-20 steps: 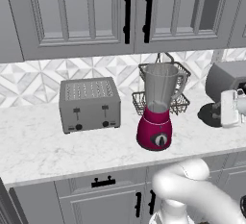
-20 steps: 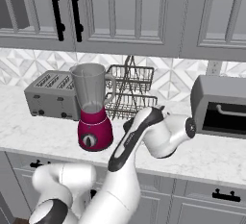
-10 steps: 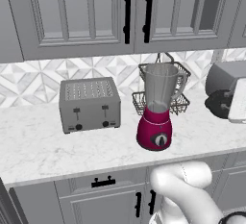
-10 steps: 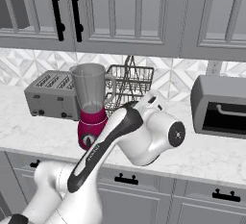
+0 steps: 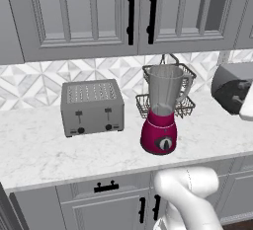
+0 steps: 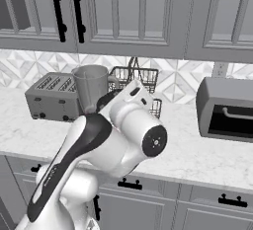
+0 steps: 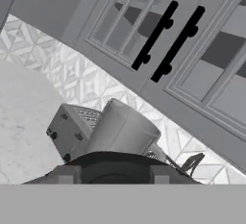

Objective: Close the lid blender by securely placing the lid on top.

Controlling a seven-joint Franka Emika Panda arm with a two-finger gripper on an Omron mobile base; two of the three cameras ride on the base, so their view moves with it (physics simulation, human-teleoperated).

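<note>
On the marble counter point(image 5: 44, 150), a grey toaster point(image 5: 92, 106) is seen at the left, with the blender point(image 5: 163, 108) just beside it to the right, its jar upright and its mouth uncovered. In the hand view, the lid point(image 7: 115, 168) is seen as a dark disc between the fingers; whether it is pinched cannot be told. The blender's mouth is judged to lie ahead of the fingers, the jar's long axis vertical.

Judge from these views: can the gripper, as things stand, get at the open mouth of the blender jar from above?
Probably yes. The blender stands alone on the counter, its jar mouth uncovered, with open space between it and the upper cabinets. The toaster stands apart to one side and the wire basket behind, neither over the mouth.
</note>
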